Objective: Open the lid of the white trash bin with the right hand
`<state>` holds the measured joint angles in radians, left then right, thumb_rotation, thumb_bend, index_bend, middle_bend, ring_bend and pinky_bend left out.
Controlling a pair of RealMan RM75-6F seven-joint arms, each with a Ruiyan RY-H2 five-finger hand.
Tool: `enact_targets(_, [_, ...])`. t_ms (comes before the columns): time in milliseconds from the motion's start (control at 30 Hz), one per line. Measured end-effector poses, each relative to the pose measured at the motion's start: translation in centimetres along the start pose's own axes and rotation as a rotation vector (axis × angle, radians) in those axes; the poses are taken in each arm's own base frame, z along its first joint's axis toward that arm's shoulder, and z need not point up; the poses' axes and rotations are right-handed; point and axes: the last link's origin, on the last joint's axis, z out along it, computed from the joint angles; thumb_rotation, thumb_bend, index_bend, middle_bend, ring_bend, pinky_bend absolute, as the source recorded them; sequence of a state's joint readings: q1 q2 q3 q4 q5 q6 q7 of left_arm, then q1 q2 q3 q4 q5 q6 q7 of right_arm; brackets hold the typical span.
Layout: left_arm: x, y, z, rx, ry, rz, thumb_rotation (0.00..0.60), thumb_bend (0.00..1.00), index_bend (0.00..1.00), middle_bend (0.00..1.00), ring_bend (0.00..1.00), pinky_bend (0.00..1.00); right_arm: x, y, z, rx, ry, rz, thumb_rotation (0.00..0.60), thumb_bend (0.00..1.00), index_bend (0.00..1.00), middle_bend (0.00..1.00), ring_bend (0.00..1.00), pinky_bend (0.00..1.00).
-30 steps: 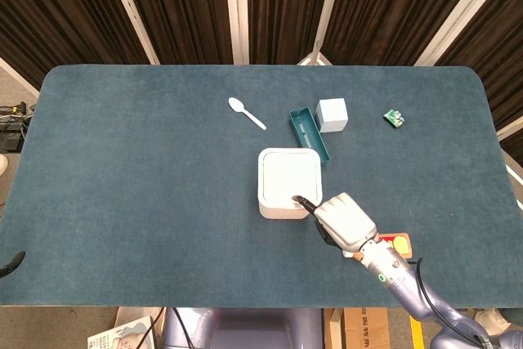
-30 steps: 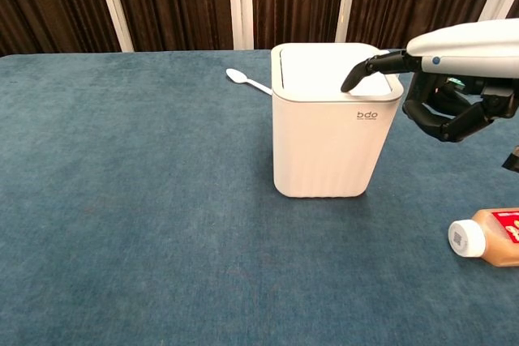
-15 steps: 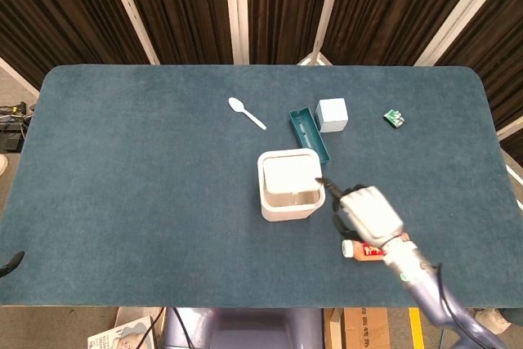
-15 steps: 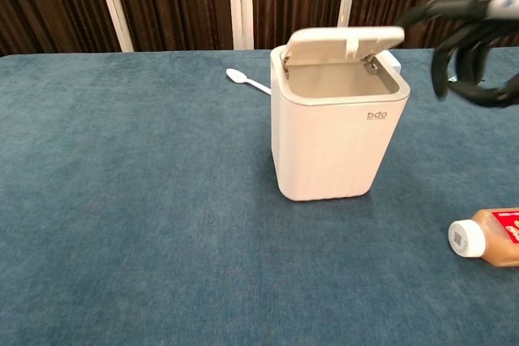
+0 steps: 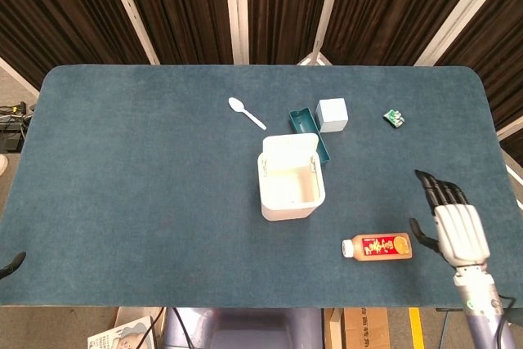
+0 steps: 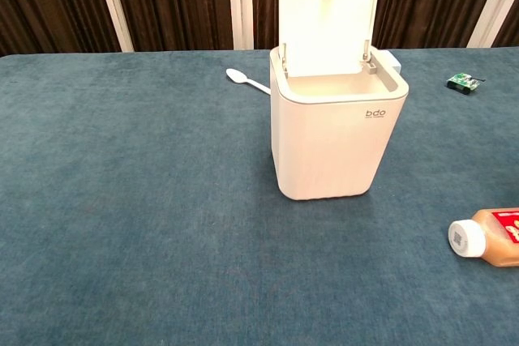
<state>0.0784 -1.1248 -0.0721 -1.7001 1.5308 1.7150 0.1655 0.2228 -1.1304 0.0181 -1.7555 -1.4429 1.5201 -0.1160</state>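
Observation:
The white trash bin (image 5: 290, 190) (image 6: 336, 139) stands mid-table with its lid (image 5: 290, 148) (image 6: 328, 23) swung up and standing upright at the back, so the empty inside shows. My right hand (image 5: 456, 222) hovers well to the right of the bin near the table's right edge, fingers stretched out and apart, holding nothing. It does not show in the chest view. A dark tip (image 5: 11, 263) at the far left edge of the head view belongs to my left arm; the hand itself is hidden.
An orange bottle (image 5: 377, 247) (image 6: 489, 237) lies on its side right of the bin. Behind the bin are a teal tray (image 5: 305, 127), a white cube (image 5: 332, 114), a white spoon (image 5: 246, 112) (image 6: 247, 81) and a small green item (image 5: 395, 118) (image 6: 461, 83).
The lid went from closed under my right fingertip to half raised to fully upright. My right hand drew back to the right, away from the bin, and left the chest view.

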Motion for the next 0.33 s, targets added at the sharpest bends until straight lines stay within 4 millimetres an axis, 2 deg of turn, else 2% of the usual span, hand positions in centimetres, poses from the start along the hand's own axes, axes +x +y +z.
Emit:
enact_targets(100, [-0.2,0.1,0.1,-0.008,-0.008,0.006,0.6,0.02,0.12,0.03,0.0,0.0,-1.0,1.4,-1.2,-0.012,0.019,0.002,0.6,0.37,0.05,0.13,0.16,0.14])
enact_targets(333, [-0.2,0.1,0.1,-0.016,-0.017,0.007,0.6,0.02,0.12,0.03,0.0,0.0,-1.7,1.6,-2.3,-0.031,0.041,-0.084,0.6,0.37,0.05,0.13,0.16,0.14])
